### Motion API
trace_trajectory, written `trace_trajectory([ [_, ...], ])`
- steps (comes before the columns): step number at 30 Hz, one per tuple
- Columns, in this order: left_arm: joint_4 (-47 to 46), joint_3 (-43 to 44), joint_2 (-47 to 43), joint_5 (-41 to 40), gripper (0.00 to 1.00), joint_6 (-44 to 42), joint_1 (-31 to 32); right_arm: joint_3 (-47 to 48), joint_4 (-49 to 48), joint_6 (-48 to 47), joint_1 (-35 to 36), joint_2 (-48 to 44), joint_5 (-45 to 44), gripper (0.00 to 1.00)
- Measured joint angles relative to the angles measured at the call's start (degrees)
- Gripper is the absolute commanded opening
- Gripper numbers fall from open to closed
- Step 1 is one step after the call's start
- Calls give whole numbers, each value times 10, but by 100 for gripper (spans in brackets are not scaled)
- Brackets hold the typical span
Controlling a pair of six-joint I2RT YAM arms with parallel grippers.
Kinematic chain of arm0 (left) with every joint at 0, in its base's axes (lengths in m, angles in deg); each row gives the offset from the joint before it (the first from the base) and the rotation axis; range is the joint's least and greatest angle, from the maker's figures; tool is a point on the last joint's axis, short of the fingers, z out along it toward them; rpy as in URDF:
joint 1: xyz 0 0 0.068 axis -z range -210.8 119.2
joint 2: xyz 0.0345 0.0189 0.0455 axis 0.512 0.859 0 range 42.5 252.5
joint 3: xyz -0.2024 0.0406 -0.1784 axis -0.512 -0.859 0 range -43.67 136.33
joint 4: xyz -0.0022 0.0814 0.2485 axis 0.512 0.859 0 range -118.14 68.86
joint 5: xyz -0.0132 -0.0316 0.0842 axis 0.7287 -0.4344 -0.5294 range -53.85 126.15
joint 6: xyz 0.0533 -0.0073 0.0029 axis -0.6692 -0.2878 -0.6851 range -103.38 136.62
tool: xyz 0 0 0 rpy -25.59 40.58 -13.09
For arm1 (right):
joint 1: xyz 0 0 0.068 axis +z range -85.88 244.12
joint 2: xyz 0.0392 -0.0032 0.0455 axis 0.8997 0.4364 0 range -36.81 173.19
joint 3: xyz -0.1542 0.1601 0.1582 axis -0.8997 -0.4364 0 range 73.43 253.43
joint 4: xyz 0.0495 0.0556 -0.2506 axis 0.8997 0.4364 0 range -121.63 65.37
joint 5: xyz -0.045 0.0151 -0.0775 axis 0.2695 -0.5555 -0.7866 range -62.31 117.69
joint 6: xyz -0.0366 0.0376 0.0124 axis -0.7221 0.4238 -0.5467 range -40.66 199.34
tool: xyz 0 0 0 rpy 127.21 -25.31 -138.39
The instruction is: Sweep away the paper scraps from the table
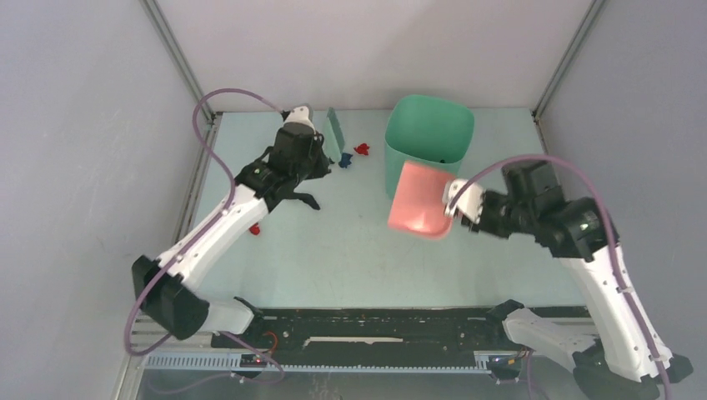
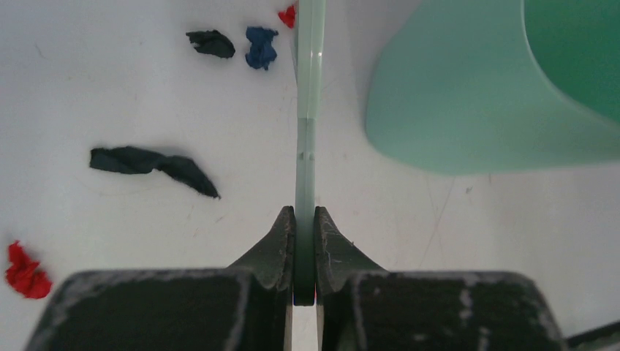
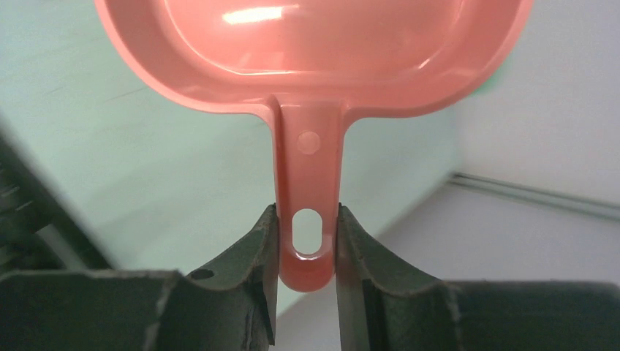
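Note:
My left gripper [image 2: 305, 219] is shut on the thin handle of the green hand brush [image 2: 309, 88], held on edge over the table [image 1: 333, 258] at the back left. Paper scraps lie around the brush: a long black one [image 2: 153, 162], a small black one [image 2: 210, 43], a blue one [image 2: 260, 47] and red ones [image 2: 289, 14] [image 2: 25, 270]. From above, red [image 1: 362, 149] and blue [image 1: 345, 160] scraps lie between brush [image 1: 334, 136] and bin. My right gripper [image 3: 307, 219] is shut on the pink dustpan's handle [image 3: 307, 168]; the dustpan [image 1: 421, 200] hangs tilted in front of the bin.
A tall mint-green bin [image 1: 428, 142] stands at the back centre, close to the right of the brush [image 2: 468, 95]. Another red scrap [image 1: 254, 227] lies beside the left forearm. Metal rails and grey walls close in the table's left, right and back edges.

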Motion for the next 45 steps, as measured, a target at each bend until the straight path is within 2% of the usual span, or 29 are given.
trace_trajectory([
  [2, -25, 16, 41, 16, 0, 24, -25, -82, 21, 3, 9, -30, 36, 0],
  [3, -69, 34, 107, 46, 0, 62, -61, -169, 45, 12, 10, -47, 79, 0],
  [5, -75, 38, 127, 61, 0, 80, -71, -185, 42, 14, 3, -49, 98, 0],
  [10, -162, 110, 263, 128, 0, 155, -97, -282, 39, 23, -33, -111, 149, 0],
  [17, -236, 122, 379, 172, 0, 281, -96, -313, 43, 34, -70, -157, 192, 0],
  [24, -301, 73, 382, 165, 0, 375, -98, -339, 39, 44, -85, -167, 204, 0],
  [31, -326, -95, 269, 179, 0, 419, -103, -342, 39, 45, -89, -168, 198, 0],
  [38, -296, -289, -14, 222, 0, 423, -94, -342, 39, 43, -96, -163, 176, 0],
  [42, -219, -329, -181, 219, 0, 392, -72, -342, 38, 43, -100, -161, 166, 0],
  [45, -153, -313, -245, 185, 0, 339, -69, -342, 37, 43, -102, -161, 160, 0],
])
